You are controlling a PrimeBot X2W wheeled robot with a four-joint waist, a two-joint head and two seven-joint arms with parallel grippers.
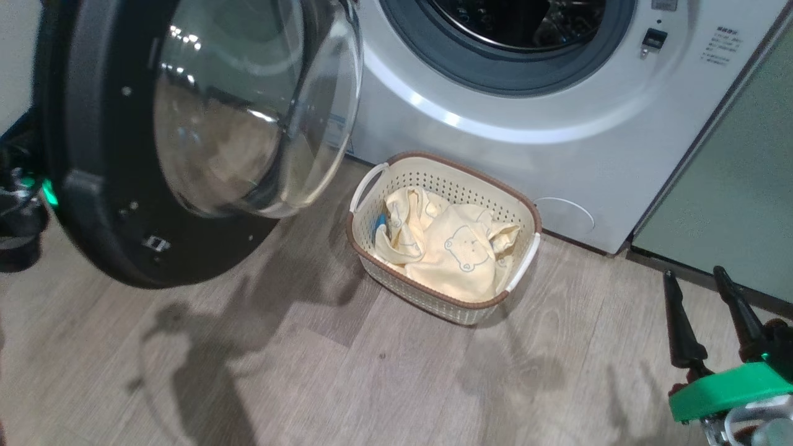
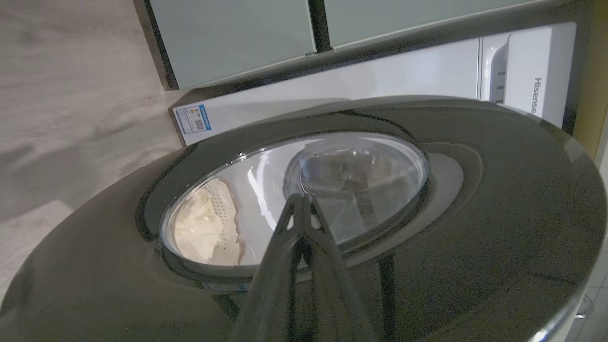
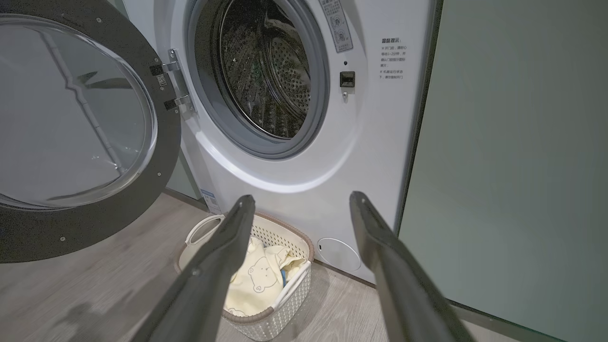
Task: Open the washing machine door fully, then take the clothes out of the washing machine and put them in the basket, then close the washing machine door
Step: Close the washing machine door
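Observation:
The washing machine door stands swung out to the left, its glass bowl bulging toward the white washing machine. The drum opening looks dark and bare. On the floor before the machine sits the cream basket, and the pale-yellow clothes with the bear drawing lie in it. My right gripper hovers open at the lower right, nothing between its fingers. My left gripper is shut, its tips close over the door's dark outer face; whether they touch it I cannot tell.
A sage-green cabinet flanks the machine on the right. Grey wood-look floor lies open in front of the basket. Dark gear with a green light sits at the far left behind the door.

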